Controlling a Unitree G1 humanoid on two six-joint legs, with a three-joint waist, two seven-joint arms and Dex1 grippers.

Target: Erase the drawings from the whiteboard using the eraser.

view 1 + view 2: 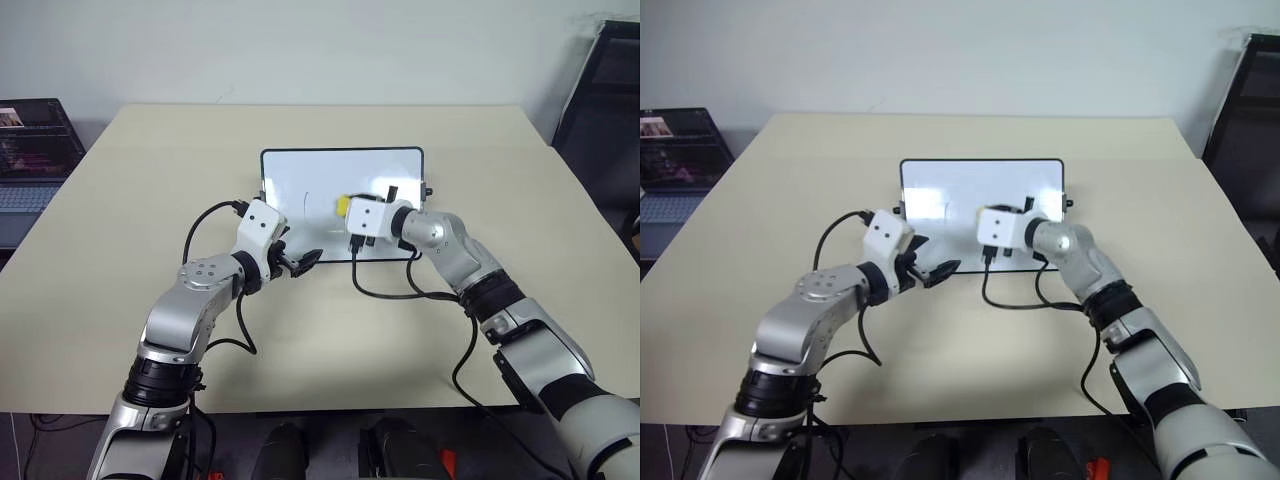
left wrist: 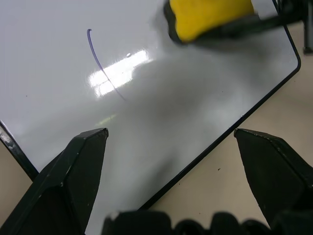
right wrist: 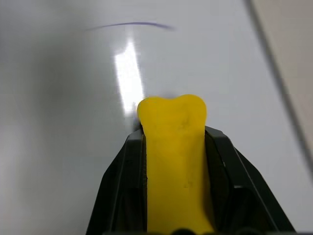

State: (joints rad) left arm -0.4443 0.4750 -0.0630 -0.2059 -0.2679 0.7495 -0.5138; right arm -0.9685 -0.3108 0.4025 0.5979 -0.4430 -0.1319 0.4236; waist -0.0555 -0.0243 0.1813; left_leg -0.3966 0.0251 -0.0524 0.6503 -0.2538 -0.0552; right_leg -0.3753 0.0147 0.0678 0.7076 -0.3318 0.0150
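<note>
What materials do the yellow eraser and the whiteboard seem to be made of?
The eraser looks like soft matte foam: it bulges where the right gripper squeezes it. The whiteboard appears glossy, perhaps coated or laminated, since it mirrors a light glare; its thin black frame looks like plastic.

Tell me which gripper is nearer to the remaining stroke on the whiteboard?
Left, narrowly. The left gripper hangs open over the whiteboard's near edge, facing the stroke. The right gripper, shut on the eraser, is further along the board.
</note>
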